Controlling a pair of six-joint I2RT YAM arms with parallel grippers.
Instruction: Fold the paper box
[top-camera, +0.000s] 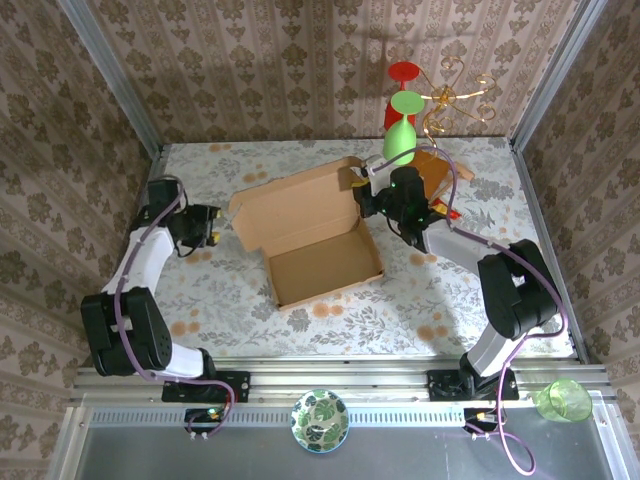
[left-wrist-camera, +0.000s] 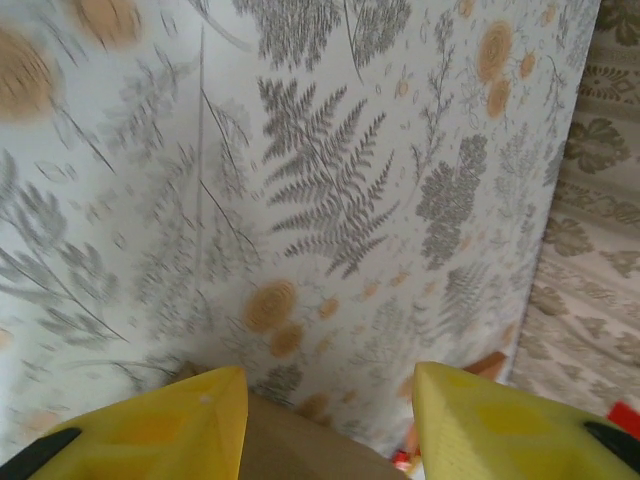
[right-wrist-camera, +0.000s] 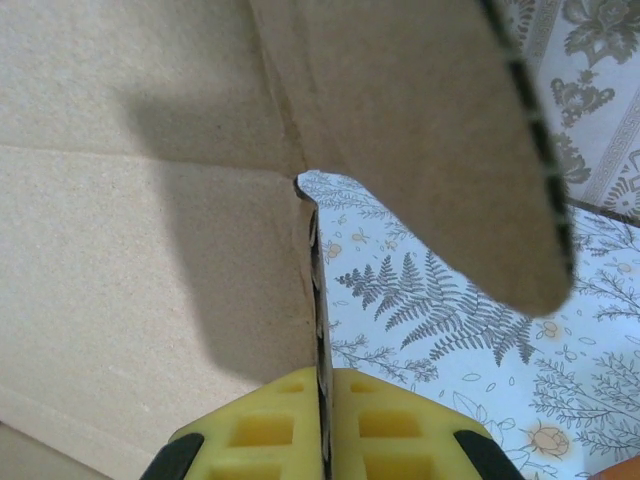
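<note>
One large tan corrugated-cardboard paper box (top-camera: 310, 225) is seen; its far right wall is pinched by the right gripper (right-wrist-camera: 322, 410); the left gripper (left-wrist-camera: 330, 410) is held spread.

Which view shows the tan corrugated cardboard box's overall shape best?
Top external: the whole tan corrugated cardboard box lies open, lid flap back. Right wrist gives one wall close up, pinched in the shut right jaws. Left wrist gives a brown sliver, possibly cardboard.
</note>
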